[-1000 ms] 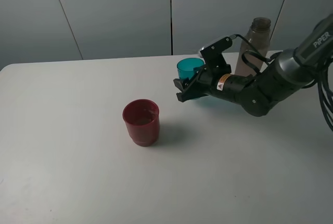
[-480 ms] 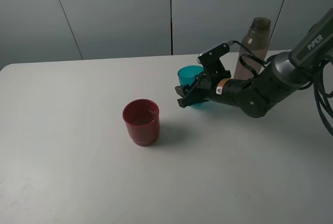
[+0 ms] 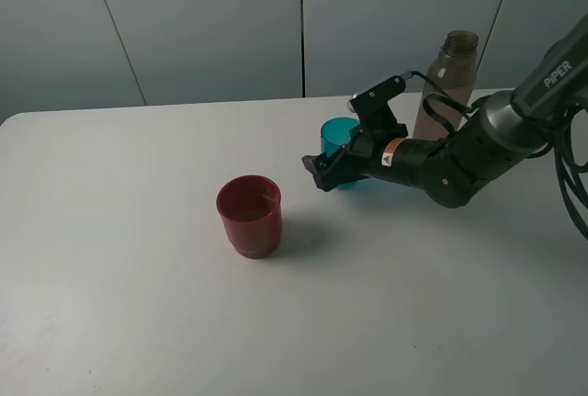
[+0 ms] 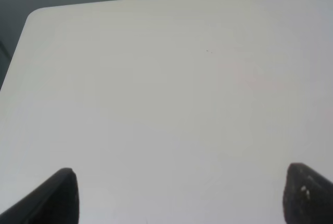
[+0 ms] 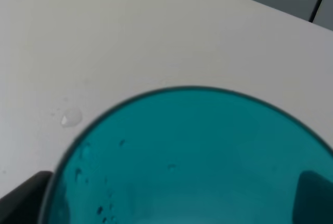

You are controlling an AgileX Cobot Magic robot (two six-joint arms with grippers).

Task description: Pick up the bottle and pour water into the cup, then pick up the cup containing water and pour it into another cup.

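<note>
The teal cup [image 3: 338, 132] stands upright on the table, between the fingers of my right gripper [image 3: 333, 168], which is open around it. In the right wrist view the cup [image 5: 187, 156] fills the lower half of the frame, with droplets on its inner wall, and my gripper [image 5: 166, 198] shows only dark fingertips [image 5: 21, 198] at the frame's corners. The wider red cup [image 3: 248, 215] stands to the left in the exterior view, with liquid in it. The grey-brown bottle [image 3: 447, 84] stands upright behind the right arm. My left gripper [image 4: 179, 195] is open over bare table.
The white table [image 3: 138, 277] runs to a far edge along the grey wall panels. A small water drop [image 5: 70, 117] lies on the table beside the teal cup. The table's corner [image 4: 36, 16] shows in the left wrist view.
My right gripper carried the teal cup down and slightly right, setting it on the table. Its near finger has spread away from the cup. Red cup and bottle have not moved.
</note>
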